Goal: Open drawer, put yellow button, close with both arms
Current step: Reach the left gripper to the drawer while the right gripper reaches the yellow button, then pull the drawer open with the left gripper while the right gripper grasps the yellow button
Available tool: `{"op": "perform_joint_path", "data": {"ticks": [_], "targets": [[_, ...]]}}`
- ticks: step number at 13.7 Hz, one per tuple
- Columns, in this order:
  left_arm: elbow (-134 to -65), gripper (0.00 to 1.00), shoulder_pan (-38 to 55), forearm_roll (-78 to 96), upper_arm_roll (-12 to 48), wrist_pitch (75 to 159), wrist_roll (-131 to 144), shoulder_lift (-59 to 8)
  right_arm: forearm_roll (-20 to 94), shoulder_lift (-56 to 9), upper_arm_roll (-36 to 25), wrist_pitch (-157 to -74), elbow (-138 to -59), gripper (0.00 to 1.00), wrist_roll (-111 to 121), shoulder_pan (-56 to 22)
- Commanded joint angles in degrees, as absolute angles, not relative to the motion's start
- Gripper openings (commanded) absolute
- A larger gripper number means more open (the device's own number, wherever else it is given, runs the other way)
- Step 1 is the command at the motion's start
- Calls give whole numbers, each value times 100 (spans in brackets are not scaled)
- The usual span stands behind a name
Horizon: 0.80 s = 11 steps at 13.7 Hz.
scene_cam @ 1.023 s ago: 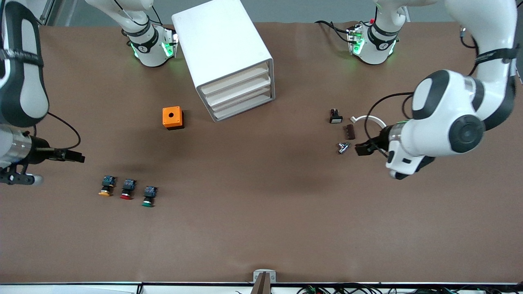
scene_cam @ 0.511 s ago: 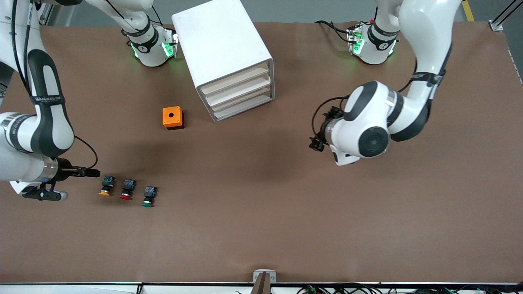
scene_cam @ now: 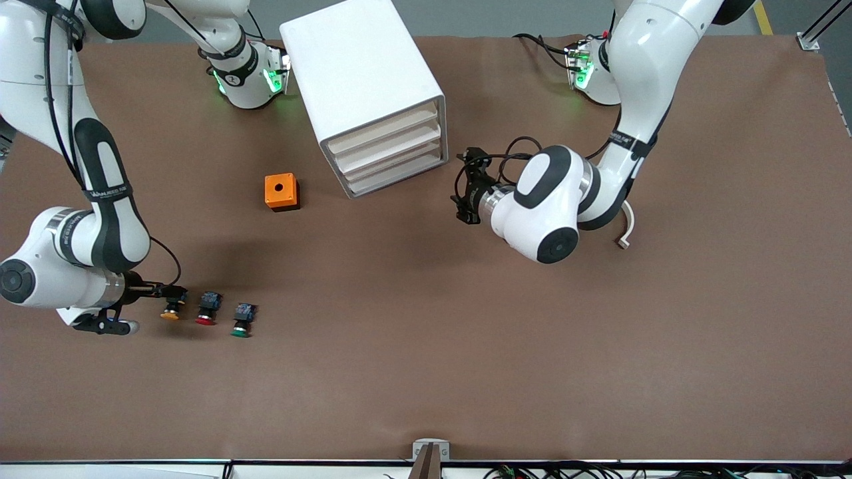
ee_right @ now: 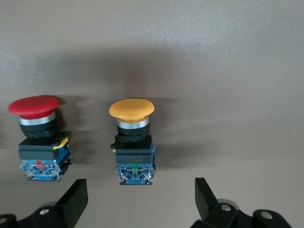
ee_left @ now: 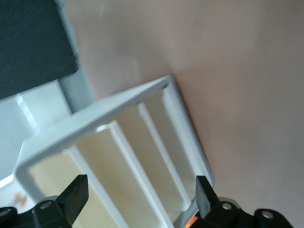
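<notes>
The white cabinet [scene_cam: 363, 80] stands toward the robots' bases. Its uppermost drawer [scene_cam: 383, 126] is shut. My left gripper [scene_cam: 461, 195] is open and empty, just in front of the drawer fronts. In the left wrist view the cabinet frame [ee_left: 118, 102] and drawer fronts show between the open left gripper's [ee_left: 140, 197] fingers. The yellow button [scene_cam: 172, 307] lies on the table at the right arm's end, cap toward the front camera. My right gripper [scene_cam: 163, 291] is open, low at the button's blue rear block. In the right wrist view the yellow button [ee_right: 132, 142] lies just ahead of the right gripper [ee_right: 140, 197].
A red-capped button [scene_cam: 208, 309] and a green-capped button [scene_cam: 241, 320] lie in a row beside the yellow one; the red one [ee_right: 40, 137] also shows in the right wrist view. An orange box [scene_cam: 281, 191] sits beside the cabinet. A white curved part [scene_cam: 626, 226] lies by the left arm.
My left arm swung from the small parts at its end of the table to the cabinet's front. My right gripper moved in toward the yellow button's rear block.
</notes>
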<state>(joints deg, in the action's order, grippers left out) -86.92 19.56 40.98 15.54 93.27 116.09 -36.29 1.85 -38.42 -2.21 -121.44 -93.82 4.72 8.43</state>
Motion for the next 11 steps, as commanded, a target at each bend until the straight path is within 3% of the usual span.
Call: {"op": "perform_joint_path", "data": {"ticks": [1, 5, 9, 11], "targets": [[-8552, 95, 2222, 4954, 1529, 9264, 11952, -3823, 185, -4025, -149, -12269, -9281, 99, 475, 923], [-8525, 85, 2311, 5780, 1529, 9281, 13733, -4121, 185, -4140, -149, -12366, -9281, 77, 483, 897], [-8429, 67, 2671, 6126, 1529, 9281, 14176, -4324, 176, -4140, -149, -12357, -9281, 46, 457, 835], [-8437, 64, 2777, 6152, 1529, 9281, 14291, -4385, 176, -4131, -149, -12314, -9281, 30, 440, 826]]}}
